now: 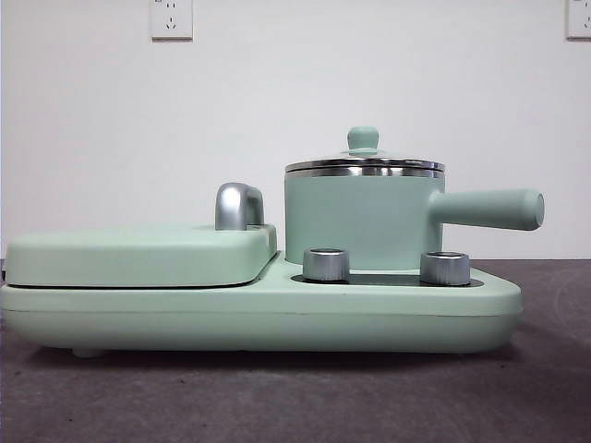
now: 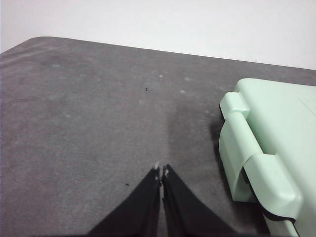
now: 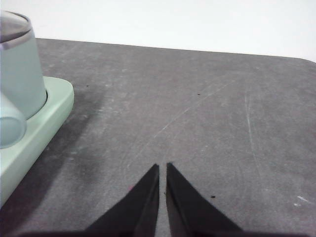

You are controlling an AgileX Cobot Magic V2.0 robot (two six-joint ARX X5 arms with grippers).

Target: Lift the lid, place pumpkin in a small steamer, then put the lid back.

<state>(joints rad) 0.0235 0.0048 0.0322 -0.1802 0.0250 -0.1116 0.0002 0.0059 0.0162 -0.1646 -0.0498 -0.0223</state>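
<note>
The small steamer (image 1: 360, 217), a mint-green pot with a long side handle (image 1: 489, 209), stands on the right half of a wide mint-green base (image 1: 277, 314). The lid (image 1: 364, 155), steel-rimmed with a mint-green knob, sits on the pot. The pot also shows at the edge of the right wrist view (image 3: 17, 69). The pumpkin is out of view. My left gripper (image 2: 161, 170) is shut and empty above bare table beside the base's end. My right gripper (image 3: 162, 167) is shut and empty above bare table beside the pot. Neither gripper shows in the front view.
A wide flat mint-green cover (image 1: 138, 254) with a chrome handle (image 1: 238, 205) lies on the base's left half; it also shows in the left wrist view (image 2: 276, 143). Two silver knobs (image 1: 326, 264) (image 1: 445, 268) stand on the base. Dark grey table (image 1: 295, 397), white wall behind.
</note>
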